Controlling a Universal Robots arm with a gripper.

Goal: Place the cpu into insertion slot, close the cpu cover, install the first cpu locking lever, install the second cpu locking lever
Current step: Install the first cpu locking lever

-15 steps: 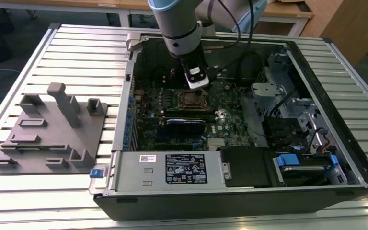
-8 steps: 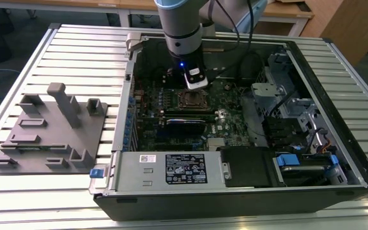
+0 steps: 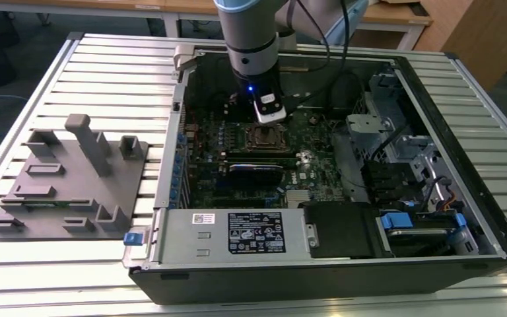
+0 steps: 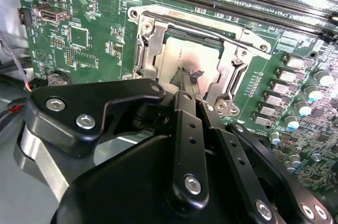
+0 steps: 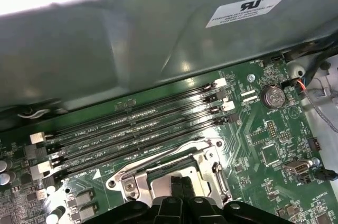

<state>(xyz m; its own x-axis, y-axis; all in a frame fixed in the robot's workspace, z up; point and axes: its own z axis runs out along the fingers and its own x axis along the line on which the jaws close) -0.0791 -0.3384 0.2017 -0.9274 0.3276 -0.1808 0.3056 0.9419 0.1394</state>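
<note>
The cpu (image 4: 182, 55) lies flat in the insertion slot (image 3: 263, 137) on the green motherboard, its pale metal top showing through the window of the cpu cover (image 4: 149, 44). The silvery cover frame lies down around the chip. A thin wire lever (image 4: 222, 35) runs along the socket's edge beside the memory slots. My gripper (image 4: 189, 77) hangs straight over the socket, and its black fingers meet at a point on the chip's top. In the first wrist view the gripper (image 5: 177, 183) stands just over the socket frame (image 5: 132, 179). In the exterior view the gripper (image 3: 269, 119) is inside the case.
Long black memory slots (image 5: 137, 129) run beside the socket. The case wall (image 5: 132, 39) rises close behind them. A power supply (image 3: 236, 234) and drive cage (image 3: 395, 152) fill the case's near and right sides. A grey fixture block (image 3: 68, 178) sits on the slatted table at the exterior view's left.
</note>
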